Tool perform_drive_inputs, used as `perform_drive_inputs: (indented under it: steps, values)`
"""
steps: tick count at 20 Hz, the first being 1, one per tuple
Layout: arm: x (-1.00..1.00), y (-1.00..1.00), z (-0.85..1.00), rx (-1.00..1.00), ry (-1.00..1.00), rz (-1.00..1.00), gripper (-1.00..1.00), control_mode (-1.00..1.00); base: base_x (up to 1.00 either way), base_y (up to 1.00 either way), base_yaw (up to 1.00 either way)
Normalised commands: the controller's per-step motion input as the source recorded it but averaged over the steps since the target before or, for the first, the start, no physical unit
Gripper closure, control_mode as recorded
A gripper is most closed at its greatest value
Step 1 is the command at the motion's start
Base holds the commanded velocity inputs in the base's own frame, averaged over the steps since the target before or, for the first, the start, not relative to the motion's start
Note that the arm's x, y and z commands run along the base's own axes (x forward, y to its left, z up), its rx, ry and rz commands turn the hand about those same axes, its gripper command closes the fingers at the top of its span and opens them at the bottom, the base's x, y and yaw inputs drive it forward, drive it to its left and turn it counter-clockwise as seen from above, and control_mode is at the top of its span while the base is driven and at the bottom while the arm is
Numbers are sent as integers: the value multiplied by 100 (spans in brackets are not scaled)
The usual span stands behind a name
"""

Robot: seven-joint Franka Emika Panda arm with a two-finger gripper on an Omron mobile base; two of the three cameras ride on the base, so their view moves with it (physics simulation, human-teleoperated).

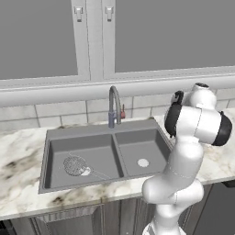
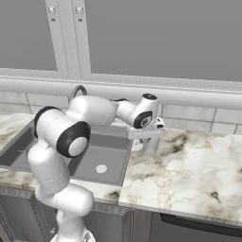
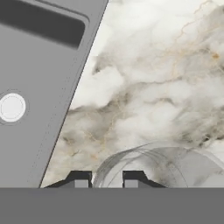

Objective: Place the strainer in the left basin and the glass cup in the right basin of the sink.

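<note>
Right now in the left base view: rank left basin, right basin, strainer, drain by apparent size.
Largest to smallest:
1. left basin
2. right basin, narrower
3. strainer, counting its thin handle
4. drain
Strainer bowl alone still looks bigger than the drain; both lie at similar depth, so the order is safe.

Strainer [image 1: 75, 165]: small round silvery mesh bowl, thin wire handle pointing toward the divider, lying flat on the bottom of the left basin [image 1: 98, 151], well away from the fingers. Glass cup [image 3: 148, 168]: clear, nearly colourless tumbler, upright on the marble surface just right of the sink [image 1: 55, 135], its rim wall between the fingers [image 3: 80, 180], probably pinched, though the contact is hard to see. Right basin [image 3: 39, 87]: narrower dark grey recess, pale round drain, left of the fingers in the hand view.
</note>
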Motion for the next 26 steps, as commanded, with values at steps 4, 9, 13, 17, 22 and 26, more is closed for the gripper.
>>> perform_drive_inputs:
  steps: [4, 9, 13, 17, 22, 26]
  values:
    - [-19, 73, 63, -10, -16, 6, 100, -100, 0, 0, 0]
    - [-15, 73, 19, -4, -16, 16, 100, -100, 0, 0, 0]
    - [-13, 62, 1, 1, 0, 35, 100, -100, 0, 0, 0]
    - [-1, 64, -2, 3, 5, 33, 100, -100, 0, 0, 0]
    - [9, 65, -20, 3, 10, 32, 100, -100, 0, 0, 0]
    - [12, 58, -37, 2, 10, 24, 100, -100, 0, 0, 0]
